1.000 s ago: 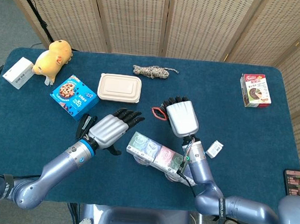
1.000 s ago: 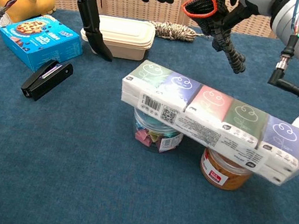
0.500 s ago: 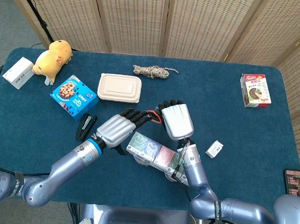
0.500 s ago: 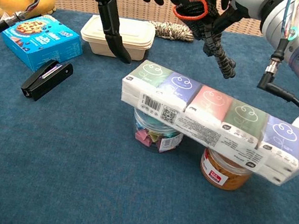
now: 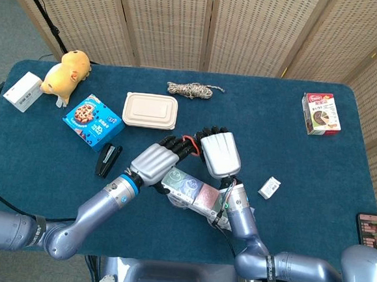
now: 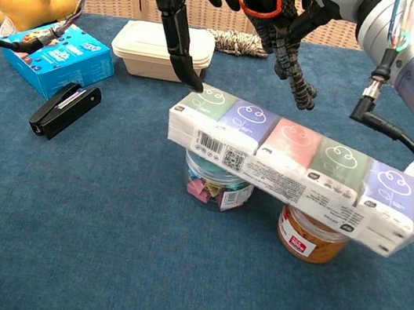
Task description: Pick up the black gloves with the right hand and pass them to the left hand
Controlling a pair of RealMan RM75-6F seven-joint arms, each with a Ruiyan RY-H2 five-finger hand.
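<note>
— Blue tabletop (image 5: 317, 171) under us, wicker screens behind. What do we see on our left?

— Our left hand (image 5: 154, 162), fingers spread, its tips meeting the black gloves (image 6: 258, 3).

— And rightward?

— Our right hand (image 5: 220, 153) pinches those gloves above the tissue pack (image 6: 293, 165).

Matt blue cloth table (image 5: 317, 171)
</note>
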